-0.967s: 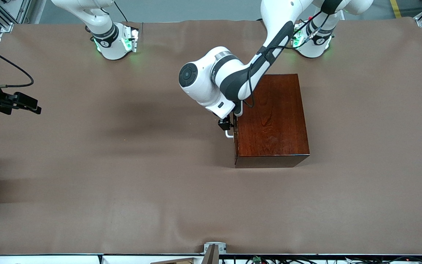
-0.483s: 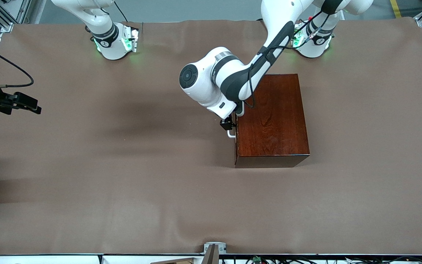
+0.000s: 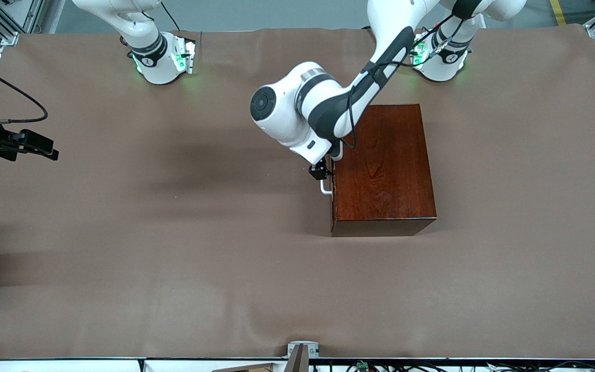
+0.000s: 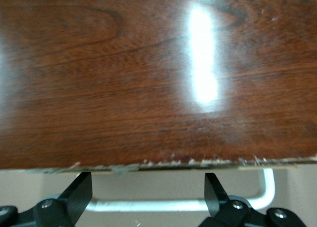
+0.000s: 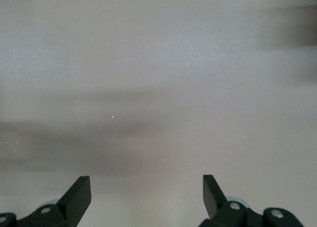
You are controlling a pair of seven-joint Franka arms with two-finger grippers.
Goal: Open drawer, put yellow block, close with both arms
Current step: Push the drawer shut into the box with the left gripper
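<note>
Drawer (image 3: 331, 191) sits shut in the glossy reddish-brown wooden box (image 3: 382, 168), its front flush with the box face that looks toward the right arm's end of the table. Only the white U-shaped bar handle (image 3: 324, 187) stands out from that face. The box rests on the brown table cover (image 3: 173, 248), toward the left arm's end and closer to the arm bases than to the front camera.

At the handle is the left gripper (image 3: 318, 172), its arm reaching down from its base over the box's top edge. The left wrist view shows both black fingers (image 4: 79, 190) spread wide, one on each side of a stretch of the white bar (image 4: 183, 204), with the bar lying between them and neither pad clearly touching it. The box's polished top fills the rest of that view.

The right gripper (image 5: 146, 197) waits with its fingers (image 5: 77, 192) wide apart and nothing between them, only bare surface under it.
</note>
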